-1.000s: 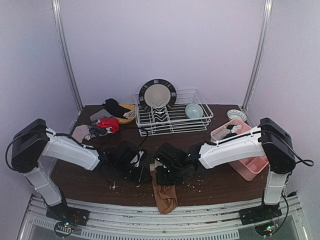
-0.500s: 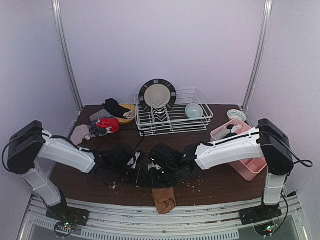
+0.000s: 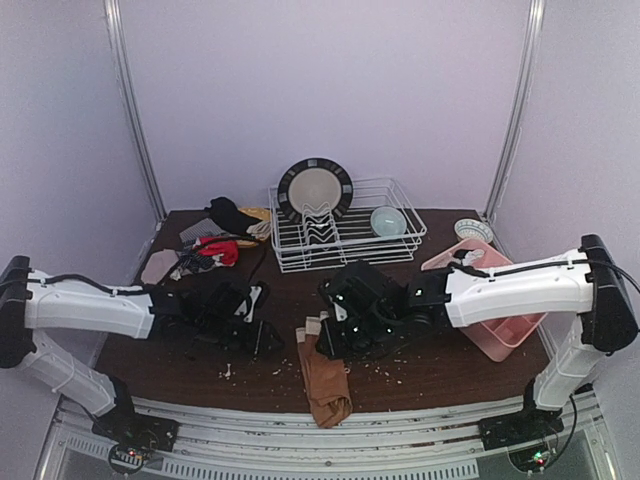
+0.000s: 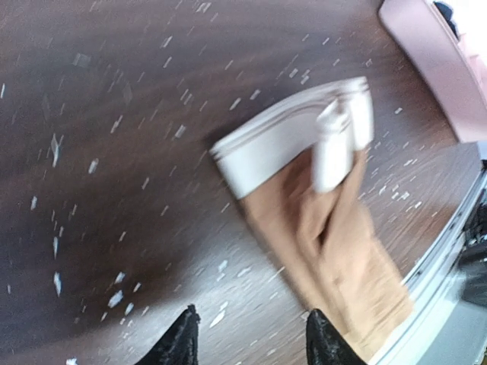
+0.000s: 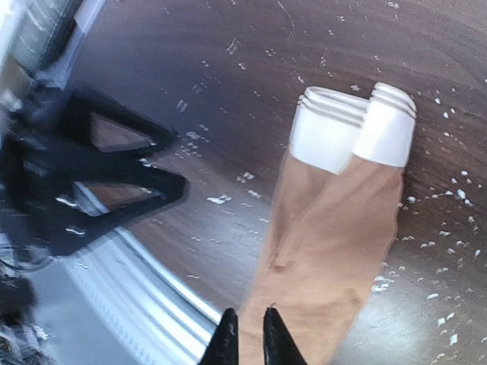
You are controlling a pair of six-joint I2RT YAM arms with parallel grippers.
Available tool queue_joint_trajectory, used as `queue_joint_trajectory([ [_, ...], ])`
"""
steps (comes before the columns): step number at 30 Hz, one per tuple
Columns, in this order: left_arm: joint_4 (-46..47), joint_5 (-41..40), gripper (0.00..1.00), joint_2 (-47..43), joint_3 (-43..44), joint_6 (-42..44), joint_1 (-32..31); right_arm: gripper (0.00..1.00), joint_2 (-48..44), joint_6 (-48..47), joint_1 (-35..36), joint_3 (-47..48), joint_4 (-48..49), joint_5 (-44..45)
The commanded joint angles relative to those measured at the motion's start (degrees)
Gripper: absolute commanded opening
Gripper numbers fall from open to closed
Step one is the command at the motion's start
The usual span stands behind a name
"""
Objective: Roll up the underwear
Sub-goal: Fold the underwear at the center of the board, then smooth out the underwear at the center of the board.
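Note:
One brown underwear [image 3: 324, 383] lies flat near the table's front edge, its pale folded band [image 3: 313, 329] at the far end. It shows in the left wrist view as the brown underwear [image 4: 338, 255] and in the right wrist view as the brown underwear [image 5: 335, 236]. My left gripper [image 3: 262, 335] hovers to its left, open, with only table between the left gripper [image 4: 253, 344] tips. My right gripper [image 3: 335, 340] hangs over the cloth's band. The right gripper [image 5: 249, 338] tips stand a narrow gap apart, holding nothing. More underwear [image 3: 205, 250] lies piled at the back left.
A white wire dish rack [image 3: 400, 243] holds a plate [image 3: 315, 188] and a bowl [image 3: 388, 220] at the back. A pink tray [image 3: 495, 332] sits at the right, a small bowl [image 3: 472, 229] behind it. Pale crumbs dot the dark table [image 3: 440, 365].
Both grippers have drawn away from the brown underwear, the left one leftward, the right one back and to the right. The cloth's pale band now shows. The right jaws opened, then narrowed.

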Motion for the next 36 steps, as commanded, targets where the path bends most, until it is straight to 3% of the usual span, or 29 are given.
queue_joint_trajectory([
  [1,-1.4,1.3,0.47,6.0,8.6,2.3,-0.4,0.09,2.1,-3.1,0.5,-5.6,1.5,3.9],
  [4,-3.5,0.8,0.55,11.6,13.2,2.2,-0.5,0.16,1.3,-2.1,0.6,-8.8,4.2,5.4],
  [6,-3.8,0.6,0.67,14.6,14.9,2.2,-0.6,0.26,0.1,-1.5,0.6,-10.4,5.1,6.7],
  [9,-5.9,-0.7,0.94,17.1,17.7,2.7,-1.0,0.33,-1.8,-1.5,0.6,-12.4,5.9,8.1],
  [10,-6.4,-0.8,0.97,17.7,18.5,3.1,-1.0,0.34,-2.4,-1.4,0.6,-12.9,6.0,8.4],
  [23,-14.1,-4.9,0.97,26.2,29.7,6.2,-3.1,0.38,-7.9,-0.6,0.2,-17.8,6.6,12.3],
  [26,-14.9,-6.0,0.88,28.3,31.6,6.5,-3.1,0.38,-8.5,-0.6,0.1,-17.8,6.2,12.6],
  [29,-14.5,-6.0,0.72,29.9,32.7,6.8,-3.1,0.38,-8.9,-0.8,0.0,-17.8,6.3,12.2],
  [33,-12.2,-6.5,0.31,29.6,31.5,6.6,-3.1,0.36,-8.3,-2.7,0.2,-17.7,7.4,9.6],
  [36,-8.8,-7.5,0.14,26.8,28.1,5.8,-3.1,0.35,-7.3,-4.5,1.5,-17.5,9.0,8.5],
])
